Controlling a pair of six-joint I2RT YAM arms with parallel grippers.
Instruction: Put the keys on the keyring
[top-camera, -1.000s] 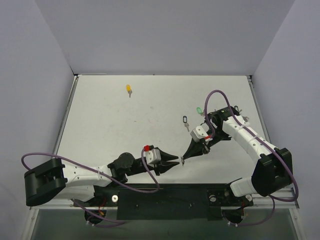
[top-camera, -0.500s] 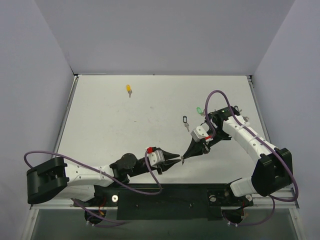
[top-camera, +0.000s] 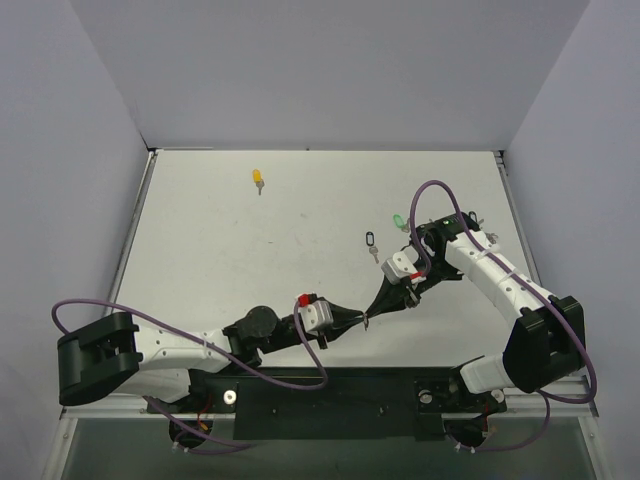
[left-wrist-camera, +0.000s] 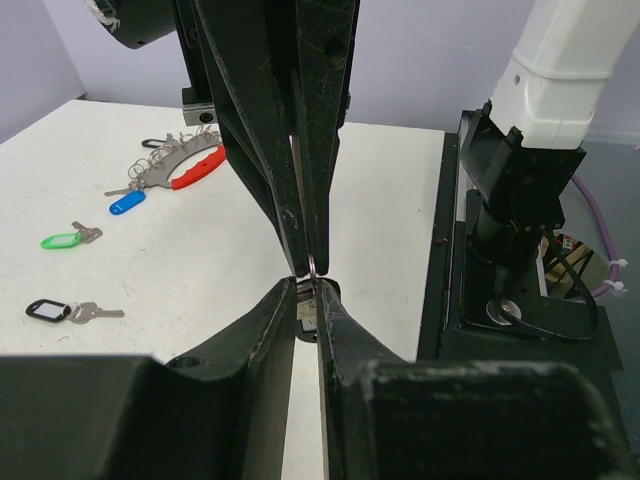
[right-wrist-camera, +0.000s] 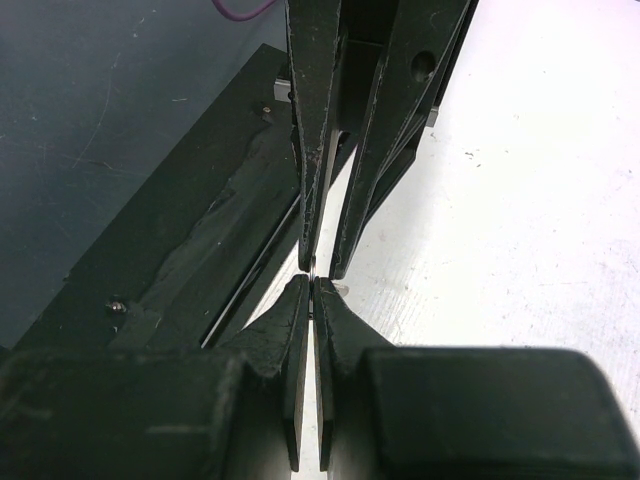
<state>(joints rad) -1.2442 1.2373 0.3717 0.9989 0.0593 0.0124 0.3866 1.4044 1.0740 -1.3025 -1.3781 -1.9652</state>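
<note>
Keyring (left-wrist-camera: 190, 166): red loop with silver pieces, flat on the table (top-camera: 200, 260) at the far right. In the top view the right arm mostly hides it. Nothing is gripping it.

Blue key (left-wrist-camera: 127, 203) lies just beside the keyring. Green key (left-wrist-camera: 62, 240) is near it, further left. Black key (left-wrist-camera: 52, 310) lies left of and nearer than the green one. Yellow key (top-camera: 258, 179) sits alone at the far side, left of centre, well apart from the rest. All four lie loose on the table, none on the keyring.

Right gripper (right-wrist-camera: 311, 283): fingers pressed together, pinching a thin metal piece (left-wrist-camera: 313, 266) at the very tips. It is too small to tell whether this is a key or a small ring.

Left gripper (left-wrist-camera: 308, 295): fingers a narrow gap apart, tips either side of that same metal piece. Cannot tell if they touch it.

The two grippers meet tip to tip over the near middle of the table, left one pointing right, right one pointing near-left. This spot is well apart from the keyring and closest to the black key.
</note>
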